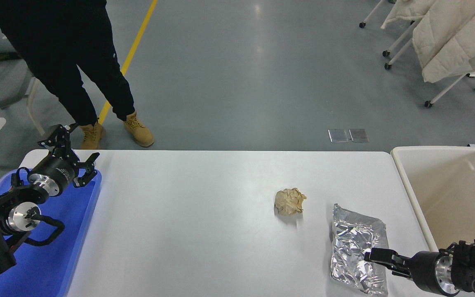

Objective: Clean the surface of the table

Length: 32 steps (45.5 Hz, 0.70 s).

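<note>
Table surface [204,214], foil bag [359,253], no legible writing

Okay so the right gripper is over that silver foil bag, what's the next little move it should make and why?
Probably lower the right gripper onto the silver foil bag and close on its near right part. The gripper's tip already overlaps the bag, which lies flat on the table surface beside the cream bin, so grasping it seems the natural step. The crumpled paper ball can wait.

One foil bag [358,255], one paper wad [289,201], one tray [60,251], one bin [452,194].
</note>
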Each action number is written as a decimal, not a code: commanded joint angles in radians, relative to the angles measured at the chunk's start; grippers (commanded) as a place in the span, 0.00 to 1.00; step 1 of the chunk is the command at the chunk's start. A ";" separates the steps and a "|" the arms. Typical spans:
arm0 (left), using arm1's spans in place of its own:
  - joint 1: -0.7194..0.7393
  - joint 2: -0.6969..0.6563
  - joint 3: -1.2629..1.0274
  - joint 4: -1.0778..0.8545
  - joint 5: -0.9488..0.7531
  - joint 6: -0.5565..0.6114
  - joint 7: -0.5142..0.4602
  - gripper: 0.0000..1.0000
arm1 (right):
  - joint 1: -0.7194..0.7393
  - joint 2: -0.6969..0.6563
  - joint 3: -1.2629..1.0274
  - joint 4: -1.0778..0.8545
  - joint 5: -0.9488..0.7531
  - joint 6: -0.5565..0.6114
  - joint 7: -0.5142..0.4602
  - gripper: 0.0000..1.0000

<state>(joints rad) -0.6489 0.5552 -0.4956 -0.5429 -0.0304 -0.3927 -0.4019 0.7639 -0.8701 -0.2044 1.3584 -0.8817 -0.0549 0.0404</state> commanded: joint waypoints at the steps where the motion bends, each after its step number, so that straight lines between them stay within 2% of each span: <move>1: 0.000 0.000 0.000 0.001 0.001 0.000 0.000 1.00 | -0.001 0.077 -0.001 -0.105 -0.031 0.000 -0.002 0.88; 12: 0.000 0.000 0.000 0.000 0.000 0.000 0.000 1.00 | 0.000 0.112 -0.001 -0.151 -0.043 0.003 0.004 0.87; 17: 0.000 0.000 0.000 0.000 0.000 0.000 0.000 1.00 | -0.003 0.117 -0.001 -0.150 -0.043 0.007 0.004 0.76; 19: 0.000 0.000 0.000 0.000 0.000 0.000 0.000 1.00 | -0.005 0.125 -0.003 -0.150 -0.045 0.013 0.004 0.67; 22: 0.000 0.000 0.000 0.000 0.000 0.000 0.000 1.00 | -0.005 0.126 -0.004 -0.151 -0.054 0.018 0.004 0.48; 24: 0.000 0.000 0.000 0.000 0.000 0.000 0.000 1.00 | -0.005 0.125 -0.012 -0.150 -0.068 0.023 0.003 0.28; 26: 0.000 0.000 0.000 0.001 0.000 0.000 0.000 1.00 | 0.000 0.120 -0.021 -0.150 -0.076 0.035 0.000 0.03; 27: 0.000 0.000 0.000 0.000 0.000 0.000 0.000 1.00 | 0.005 0.117 -0.026 -0.150 -0.076 0.043 -0.002 0.00; 32: 0.000 0.000 0.000 0.000 0.001 0.000 0.000 1.00 | 0.012 0.085 -0.023 -0.148 -0.074 0.079 -0.002 0.00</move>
<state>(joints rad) -0.6489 0.5552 -0.4956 -0.5429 -0.0305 -0.3927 -0.4019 0.7647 -0.7587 -0.2179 1.2146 -0.9412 -0.0250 0.0414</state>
